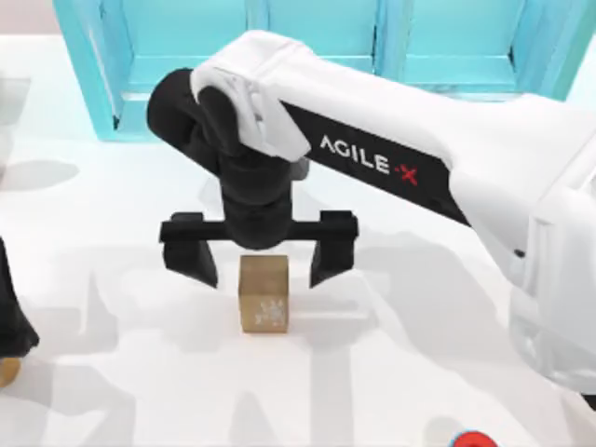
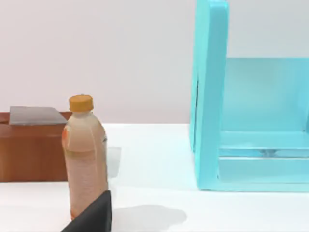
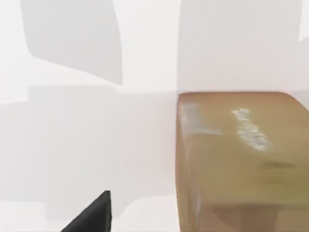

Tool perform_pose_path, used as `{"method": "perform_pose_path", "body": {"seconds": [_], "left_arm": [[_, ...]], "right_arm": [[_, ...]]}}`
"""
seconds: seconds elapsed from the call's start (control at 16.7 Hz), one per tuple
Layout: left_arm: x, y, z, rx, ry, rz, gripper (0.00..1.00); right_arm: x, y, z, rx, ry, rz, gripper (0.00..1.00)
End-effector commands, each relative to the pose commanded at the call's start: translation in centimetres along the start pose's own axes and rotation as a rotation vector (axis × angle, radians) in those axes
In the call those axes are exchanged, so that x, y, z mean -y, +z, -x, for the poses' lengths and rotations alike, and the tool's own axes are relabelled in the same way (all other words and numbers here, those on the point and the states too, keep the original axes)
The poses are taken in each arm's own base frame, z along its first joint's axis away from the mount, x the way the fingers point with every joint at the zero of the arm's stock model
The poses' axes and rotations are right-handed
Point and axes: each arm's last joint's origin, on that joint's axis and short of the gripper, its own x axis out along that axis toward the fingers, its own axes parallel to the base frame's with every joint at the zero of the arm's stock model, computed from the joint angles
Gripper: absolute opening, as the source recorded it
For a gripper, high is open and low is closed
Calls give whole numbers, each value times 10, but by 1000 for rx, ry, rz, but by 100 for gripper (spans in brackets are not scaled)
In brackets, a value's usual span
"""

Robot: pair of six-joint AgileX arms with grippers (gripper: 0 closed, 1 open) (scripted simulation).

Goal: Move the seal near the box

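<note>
The seal (image 1: 264, 294) stands untouched on the white table (image 1: 391, 372) near its middle, my right claw (image 1: 261, 264) spread wide just behind and above it, nothing gripped yet, so the whole carry remains, left claw parked at the left edge.

Seal (image 1: 264, 294) mid-table, between spread right pincer (image 1: 262, 268) fingers; cabinet (image 1: 317, 47) behind.

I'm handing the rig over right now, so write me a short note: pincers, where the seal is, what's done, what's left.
Right pincer: open, straddling the seal from above, fingers apart on either side, not gripping.
Left arm: parked at the table's left edge.
Seal: upright on the table, in front of the turquoise cabinet.
Done: right pincer lined up over the seal.
Left: close on the seal, lift, carry it to the box, release.
</note>
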Motion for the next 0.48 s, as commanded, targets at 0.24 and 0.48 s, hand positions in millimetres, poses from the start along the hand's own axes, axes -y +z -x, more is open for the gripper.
{"method": "perform_pose_path", "body": {"seconds": [0.24, 0.48], "left_arm": [[0, 0, 0, 0, 0, 0, 100], [0, 0, 0, 0, 0, 0, 100]], "right_arm": [[2, -3, -31, 3, 3, 0, 100], [2, -4, -34, 4, 4, 0, 100]]}}
